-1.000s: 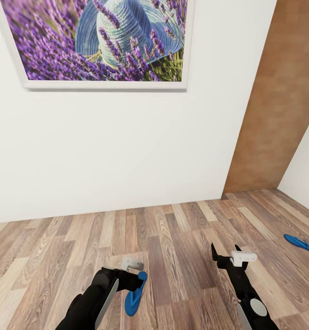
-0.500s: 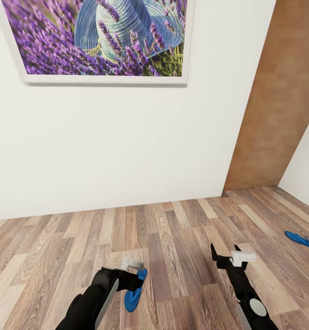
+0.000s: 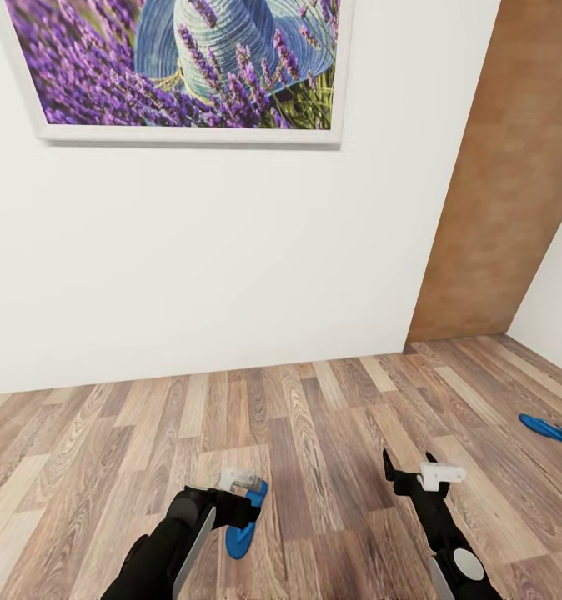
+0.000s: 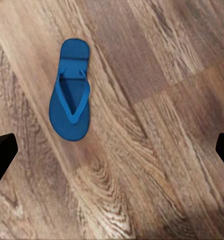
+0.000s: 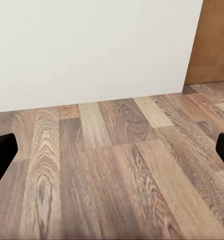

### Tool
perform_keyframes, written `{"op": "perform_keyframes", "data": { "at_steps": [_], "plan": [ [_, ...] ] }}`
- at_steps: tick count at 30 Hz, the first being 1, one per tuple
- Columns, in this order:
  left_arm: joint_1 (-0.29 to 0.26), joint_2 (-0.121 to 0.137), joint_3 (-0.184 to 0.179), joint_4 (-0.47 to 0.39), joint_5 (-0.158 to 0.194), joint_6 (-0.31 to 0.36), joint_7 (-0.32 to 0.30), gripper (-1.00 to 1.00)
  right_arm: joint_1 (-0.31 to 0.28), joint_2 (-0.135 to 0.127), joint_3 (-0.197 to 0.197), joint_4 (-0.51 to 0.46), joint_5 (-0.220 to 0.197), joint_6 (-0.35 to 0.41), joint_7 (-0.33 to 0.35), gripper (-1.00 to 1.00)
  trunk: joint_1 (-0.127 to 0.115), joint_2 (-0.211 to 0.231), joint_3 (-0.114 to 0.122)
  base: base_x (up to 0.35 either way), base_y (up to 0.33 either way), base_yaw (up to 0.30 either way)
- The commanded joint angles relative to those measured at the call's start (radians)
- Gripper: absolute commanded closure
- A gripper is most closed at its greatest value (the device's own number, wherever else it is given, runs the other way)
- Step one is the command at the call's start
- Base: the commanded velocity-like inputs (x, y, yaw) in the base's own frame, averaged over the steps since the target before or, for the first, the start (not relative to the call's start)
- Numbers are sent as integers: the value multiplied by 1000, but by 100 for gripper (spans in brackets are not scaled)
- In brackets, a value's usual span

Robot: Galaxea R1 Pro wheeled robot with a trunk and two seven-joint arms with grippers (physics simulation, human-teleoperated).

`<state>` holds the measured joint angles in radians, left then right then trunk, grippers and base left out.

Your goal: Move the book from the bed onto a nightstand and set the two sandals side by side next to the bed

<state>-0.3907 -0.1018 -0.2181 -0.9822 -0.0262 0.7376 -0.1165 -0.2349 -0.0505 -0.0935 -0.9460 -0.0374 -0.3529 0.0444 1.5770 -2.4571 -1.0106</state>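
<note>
Left gripper (image 3: 241, 482) hangs jaws spread, empty, above one bright blue thong sandal (image 4: 71, 90) flat on the wood-plank floor (image 3: 331, 417), not yet lined up for a grab; right gripper (image 3: 414, 475) waits released, the second blue sandal (image 3: 549, 430) well apart.

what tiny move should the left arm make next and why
Probably ease the left gripper sideways over the blue sandal. The sandal lies flat on the wood floor below it, and the fingers are spread wide with nothing between them; the sandal sits off to one side in the wrist view, so shift over it.
</note>
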Motion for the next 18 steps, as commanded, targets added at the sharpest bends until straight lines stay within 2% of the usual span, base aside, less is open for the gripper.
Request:
{"op": "perform_keyframes", "data": {
  "at_steps": [1,3,7,13,18],
  "plan": [
    [0,0,0,-1,-3,1,-4,-100,0,0,-1,1,-4,-3,5,-100,4,-8,-4,0,0,0],
    [0,0,0,-1,-3,-8,-3,-100,-1,0,-1,2,-4,-3,5,-100,11,-22,-10,0,0,0],
    [0,0,1,-1,-3,-11,6,-100,-1,0,-2,2,-4,-3,5,-100,11,-22,-10,0,0,0],
    [0,0,0,-1,-3,-13,105,-100,0,0,-2,3,-4,-3,5,-100,11,-22,-10,0,0,0],
    [0,-1,0,-1,-3,-14,125,-100,-1,0,-2,3,-4,-3,5,-100,11,-22,-10,0,0,0]
  ]
}}
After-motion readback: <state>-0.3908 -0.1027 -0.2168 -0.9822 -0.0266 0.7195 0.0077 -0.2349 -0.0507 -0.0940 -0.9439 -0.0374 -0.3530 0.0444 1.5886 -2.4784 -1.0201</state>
